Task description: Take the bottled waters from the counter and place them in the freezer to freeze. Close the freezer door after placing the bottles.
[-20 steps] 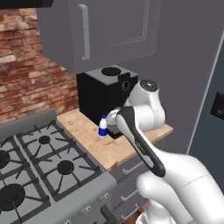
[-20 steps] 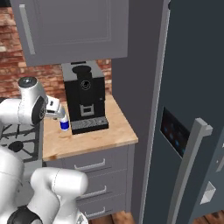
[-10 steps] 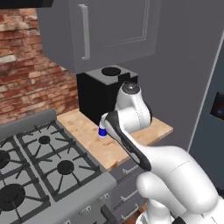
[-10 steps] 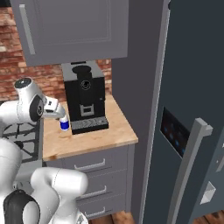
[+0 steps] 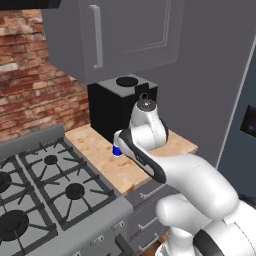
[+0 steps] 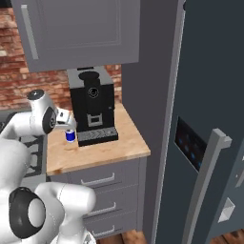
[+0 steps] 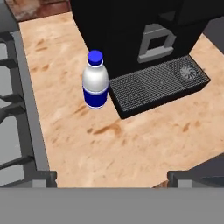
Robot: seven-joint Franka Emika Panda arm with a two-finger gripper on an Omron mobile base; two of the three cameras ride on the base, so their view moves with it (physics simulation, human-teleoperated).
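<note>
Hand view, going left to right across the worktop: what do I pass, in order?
Gas stove → white bottle with blue cap and label standing upright on the wooden counter → black coffee machine's drip tray.

bottle: upright on the desk (image 7: 131,144), the bottle (image 7: 95,80) just beside the drip tray's corner.
coffee machine: the coffee machine (image 7: 144,39) at 2 o'clock from the bottle in the hand view — at the back of the desk, under the wall cabinet (image 6: 81,33).
stove: the stove (image 5: 45,195) at 9 o'clock of the desk, butting its edge.
freezer: the freezer (image 6: 209,119) at 3 o'clock of the desk in the right base view — its door handle (image 6: 205,183) nearest the camera.
drawers: the drawers (image 6: 102,190) directly below the desk.
</note>
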